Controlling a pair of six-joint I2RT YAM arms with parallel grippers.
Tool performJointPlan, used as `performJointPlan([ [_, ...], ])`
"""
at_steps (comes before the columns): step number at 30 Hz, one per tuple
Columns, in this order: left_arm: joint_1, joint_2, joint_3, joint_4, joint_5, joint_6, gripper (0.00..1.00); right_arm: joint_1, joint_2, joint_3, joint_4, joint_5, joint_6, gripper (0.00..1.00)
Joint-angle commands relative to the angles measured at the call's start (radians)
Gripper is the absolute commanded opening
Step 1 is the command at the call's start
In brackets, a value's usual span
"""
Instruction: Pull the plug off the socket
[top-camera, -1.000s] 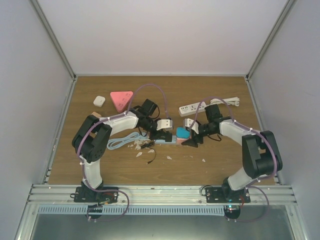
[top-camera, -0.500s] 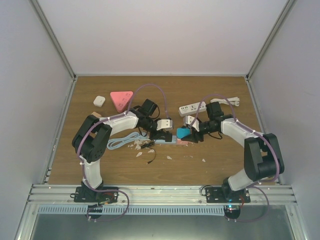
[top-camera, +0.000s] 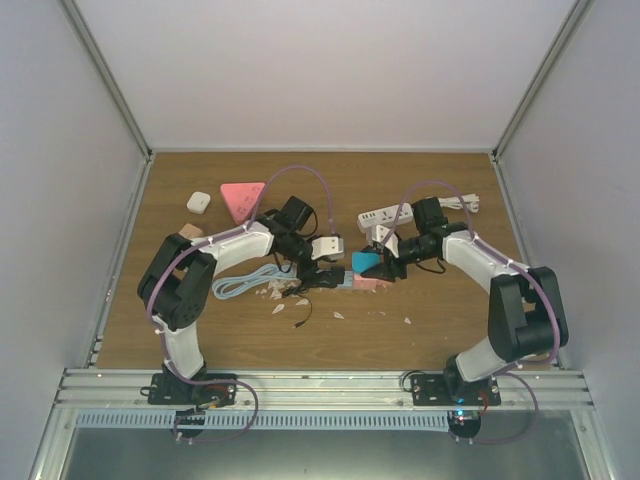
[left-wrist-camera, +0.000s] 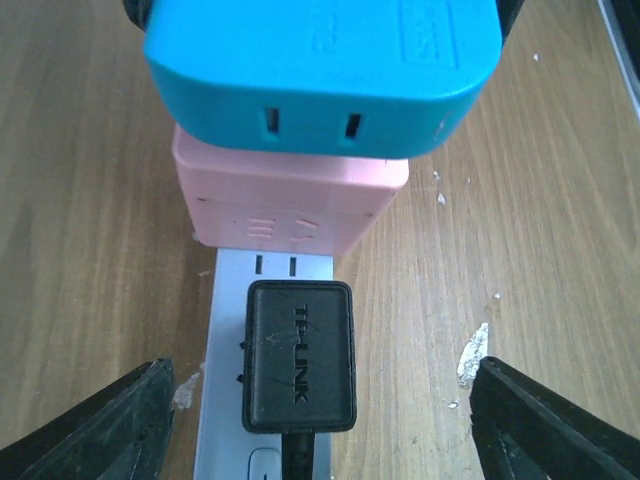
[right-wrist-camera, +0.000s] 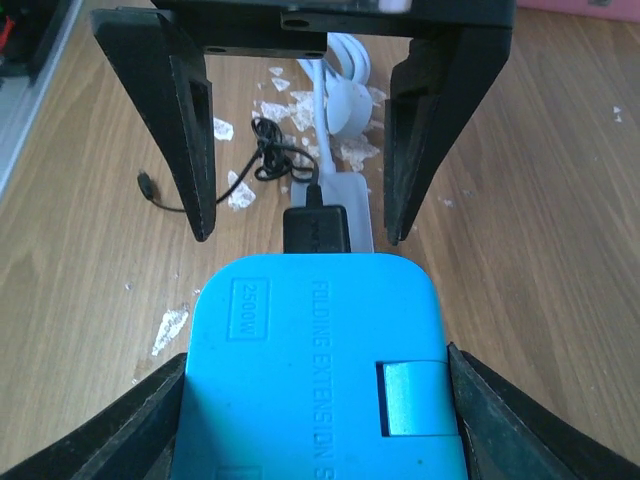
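The blue plug (left-wrist-camera: 320, 60), against the pink block (left-wrist-camera: 290, 205) on the power strip (left-wrist-camera: 228, 300), looks hard, light and slippery, so the right gripper (right-wrist-camera: 320, 385) squeezes its sides; the left gripper (left-wrist-camera: 322, 400) is open wide.

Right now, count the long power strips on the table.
2: white strip beyond the right gripper; pale strip at centre, holding the black plug. More may be hidden.
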Motion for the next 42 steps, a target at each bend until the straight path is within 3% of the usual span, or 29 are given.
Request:
performJointPlan([
  [1,0.023,-0.084,0.013,0.017,-0.027,0.007,0.82,-0.008,0.024,0.068,-0.051,-0.091,0.021,0.49],
  [7,0.034,-0.26,-0.022,0.097,-0.164,0.15,0.84,-0.026,0.047,0.158,-0.115,-0.214,0.077,0.49],
  [11,0.032,-0.371,-0.071,0.175,-0.15,0.279,0.86,-0.029,0.069,0.206,-0.146,-0.298,0.135,0.49],
  [19,-0.013,-0.373,-0.001,0.092,-0.116,0.39,0.8,-0.029,0.124,0.254,-0.209,-0.467,0.203,0.49],
  [30,-0.099,-0.357,0.018,0.126,-0.181,0.366,0.68,-0.025,0.155,0.247,-0.251,-0.582,0.233,0.48],
  [33,-0.122,-0.348,0.027,0.133,-0.195,0.36,0.6,-0.012,0.156,0.247,-0.256,-0.583,0.233,0.48],
  [42,-0.139,-0.33,0.059,0.12,-0.172,0.334,0.21,0.003,0.157,0.245,-0.263,-0.586,0.231,0.47],
])
